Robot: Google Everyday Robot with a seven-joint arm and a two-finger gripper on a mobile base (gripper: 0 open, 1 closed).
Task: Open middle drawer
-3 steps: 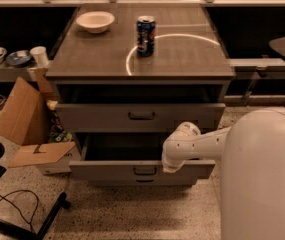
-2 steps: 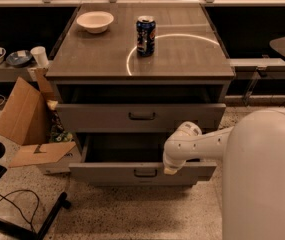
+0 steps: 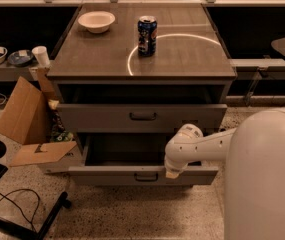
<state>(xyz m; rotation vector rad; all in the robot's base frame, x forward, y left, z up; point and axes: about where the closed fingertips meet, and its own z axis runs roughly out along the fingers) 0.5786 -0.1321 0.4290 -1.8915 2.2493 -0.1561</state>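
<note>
The middle drawer (image 3: 107, 175) is pulled well out of the grey cabinet, showing its dark inside. Its low front panel carries a small dark bar handle (image 3: 146, 177) at the centre. My gripper (image 3: 172, 172) is at the end of the white arm, right at the top edge of that front panel, just right of the handle. The arm's wrist is above the gripper's tip. Above it, the taller-fronted drawer (image 3: 192, 117) with a wider handle stands slightly out of the cabinet.
On the cabinet top (image 3: 192, 59) are a blue can (image 3: 147, 35) and a white bowl (image 3: 96, 21). An open cardboard box (image 3: 27, 119) lies on the floor at the left, next to a black chair base (image 3: 12, 219). My white body (image 3: 267, 179) fills the lower right.
</note>
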